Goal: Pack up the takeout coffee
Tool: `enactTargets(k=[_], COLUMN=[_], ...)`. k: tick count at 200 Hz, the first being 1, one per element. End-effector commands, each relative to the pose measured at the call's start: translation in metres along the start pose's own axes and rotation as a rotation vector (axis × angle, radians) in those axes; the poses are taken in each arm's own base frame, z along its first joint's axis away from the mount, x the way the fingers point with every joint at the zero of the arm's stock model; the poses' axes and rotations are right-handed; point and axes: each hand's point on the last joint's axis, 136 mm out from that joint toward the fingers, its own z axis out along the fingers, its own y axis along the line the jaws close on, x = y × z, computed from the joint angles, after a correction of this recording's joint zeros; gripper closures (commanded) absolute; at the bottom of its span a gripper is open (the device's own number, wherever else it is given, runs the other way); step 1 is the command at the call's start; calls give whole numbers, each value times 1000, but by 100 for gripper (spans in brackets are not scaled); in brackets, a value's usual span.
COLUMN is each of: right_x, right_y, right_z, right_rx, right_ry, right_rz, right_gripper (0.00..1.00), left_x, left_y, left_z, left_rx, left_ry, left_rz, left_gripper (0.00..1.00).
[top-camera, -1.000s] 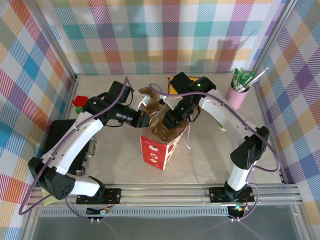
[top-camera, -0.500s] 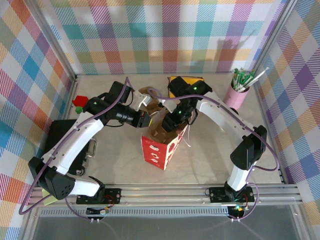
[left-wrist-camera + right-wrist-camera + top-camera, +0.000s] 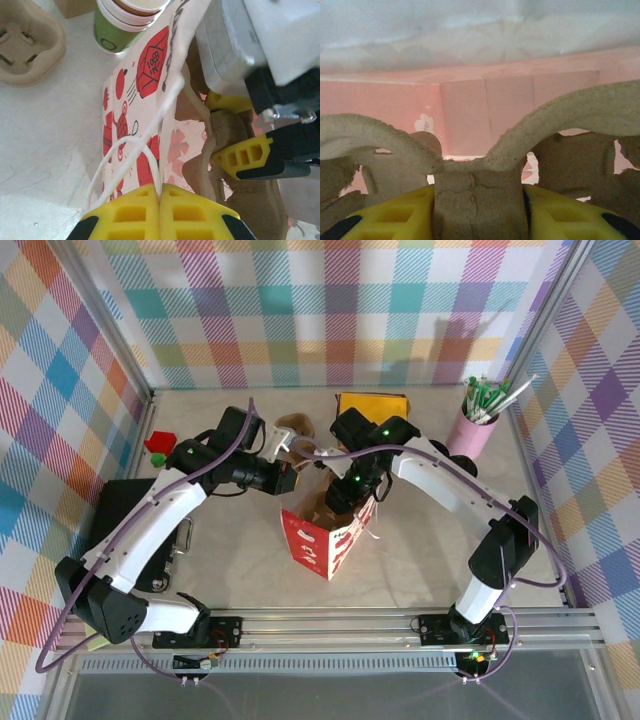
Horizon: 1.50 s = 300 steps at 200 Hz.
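1 second ago the right arm stood higher over the bag. Since then it has dropped into the mouth, and the bag has swung a little under it. The pulp carrier that stood proud of the rim now sits deep between the pink inner walls. I read that as the carrier nearly seated, so the bag will soon be ready for the drink.

My right gripper is pinching the carrier's centre post. The yellow fingers press on both sides of it, and the bag's back wall is straight ahead of them.

My left gripper is pressed fully together on the white string handle at the near rim, holding the bag up and open.

The cup is not packed yet. From the left gripper it lies ahead and a little to the left, past the bag's far end, standing on the table outside the paper wall. Its green body and cream rim show, but the top is cropped. A spare carrier lies just beside it, further left. From the right gripper the cup is beyond the bag wall, well apart, so by my judgement that hand must let go and climb out before it can reach it.
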Motion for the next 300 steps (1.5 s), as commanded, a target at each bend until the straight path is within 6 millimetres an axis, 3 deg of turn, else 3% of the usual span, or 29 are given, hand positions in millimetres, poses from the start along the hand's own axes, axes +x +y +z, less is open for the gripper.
enactTargets(k=[1,100,229,300], right_x=[5,0,14,19], right_y=[-2,-7,-10,-10], right_z=[0,16,49,57], right_rx=[50,102,90,88], right_ry=[-9,-50,84,128], right_rz=[-45,-120,-164,-169], right_gripper=[56,55,51,46], left_x=[-2,-3,-3,-4], left_y=[5,-1,-1,-2], left_z=[-6,-10,-8,-7], left_rx=[-39,-10,-11,-2], left_ry=[-45,-79,-67,-68], left_rz=[-26,-55,-46,-46], left_gripper=[100,100,100,100])
